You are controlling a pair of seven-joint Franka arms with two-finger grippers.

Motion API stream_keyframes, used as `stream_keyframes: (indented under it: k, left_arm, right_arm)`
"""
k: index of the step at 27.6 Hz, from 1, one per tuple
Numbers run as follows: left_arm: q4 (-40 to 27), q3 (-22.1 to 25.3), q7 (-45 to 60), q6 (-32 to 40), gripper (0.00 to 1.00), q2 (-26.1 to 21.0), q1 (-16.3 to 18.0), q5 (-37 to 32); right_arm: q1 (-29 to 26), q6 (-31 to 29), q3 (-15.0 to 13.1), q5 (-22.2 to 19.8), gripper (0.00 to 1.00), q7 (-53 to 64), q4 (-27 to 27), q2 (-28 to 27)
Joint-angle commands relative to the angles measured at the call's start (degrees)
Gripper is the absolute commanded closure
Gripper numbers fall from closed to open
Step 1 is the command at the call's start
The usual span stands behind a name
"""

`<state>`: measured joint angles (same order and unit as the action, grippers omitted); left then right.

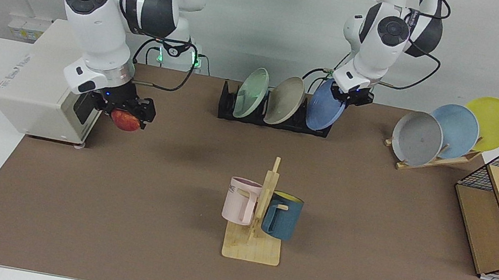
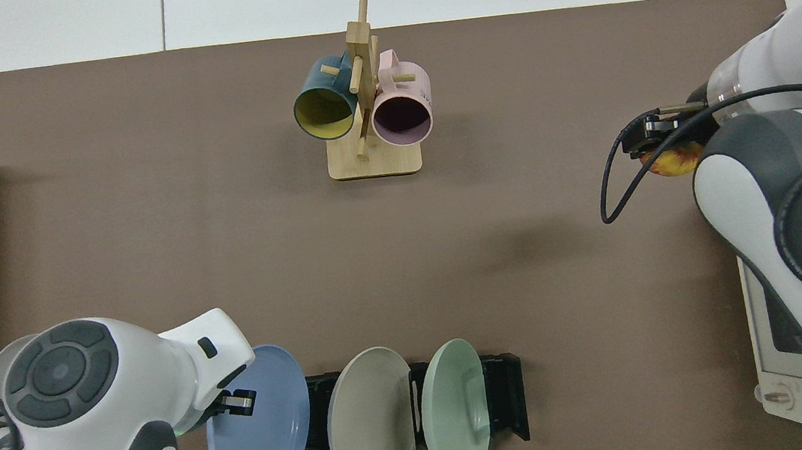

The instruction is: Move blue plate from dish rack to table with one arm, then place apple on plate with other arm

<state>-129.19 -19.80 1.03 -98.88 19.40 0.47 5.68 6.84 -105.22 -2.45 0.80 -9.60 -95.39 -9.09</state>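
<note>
The table (image 1: 112, 218) carries a dish rack (image 1: 227, 105) at upper centre, a mug stand (image 1: 252, 249) mid-frame, and a white box (image 1: 32, 91) at left.

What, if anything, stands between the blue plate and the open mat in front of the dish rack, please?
Nothing visible: the blue plate, gripped at its rim by the left tool, faces bare mat of the table. The mug stand sits farther forward, to the side.

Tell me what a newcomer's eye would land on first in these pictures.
First, the blue plate, gripped at its upper rim by the left claw at the end of the dish rack. Next, the red apple, held above the table in the right claw beside a white box.
</note>
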Motion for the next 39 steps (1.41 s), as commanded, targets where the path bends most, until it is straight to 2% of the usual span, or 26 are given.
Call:
stream_keyframes:
  k: [1, 6, 12, 18, 23, 33, 39]
  left_arm:
    - [6.2, 2.2, -0.5, 2.8, 1.0, -0.9, 1.0, -2.2]
    - [10.5, 5.1, -0.2, 0.5, 1.0, -5.6, 1.0, 1.2]
    - [11.6, 6.9, -0.2, -9.9, 1.0, -11.6, 1.4, 14.4]
    - [11.7, 5.9, -1.7, -19.1, 1.0, -15.9, 0.7, 20.9]
    - [11.5, 2.1, -1.9, -25.1, 1.0, -22.2, 0.8, 27.5]
    - [10.4, -2.3, -5.8, -31.4, 1.0, -27.6, -0.4, 29.0]
    - [9.0, -2.8, -7.6, -33.5, 1.0, -27.7, -2.7, 27.5]
  right_arm:
    - [-0.6, 0.9, 0.3, 0.5, 1.0, 0.8, 0.4, 0.1]
    - [-0.8, 0.5, 0.3, 0.5, 1.0, 0.8, 0.4, 0.1]
    - [-0.7, 0.5, 0.3, 0.6, 1.0, 0.8, 0.4, 0.1]
    - [-0.7, 0.5, 0.3, 0.6, 1.0, 0.8, 0.4, 0.1]
    - [-0.7, 0.5, 0.3, 0.6, 1.0, 0.8, 0.3, 0.1]
    - [-0.7, 0.2, 0.3, 0.6, 1.0, 0.7, -0.7, 0.2]
    - [-0.2, 0.2, 0.3, 0.4, 1.0, 0.7, -0.8, 0.2]
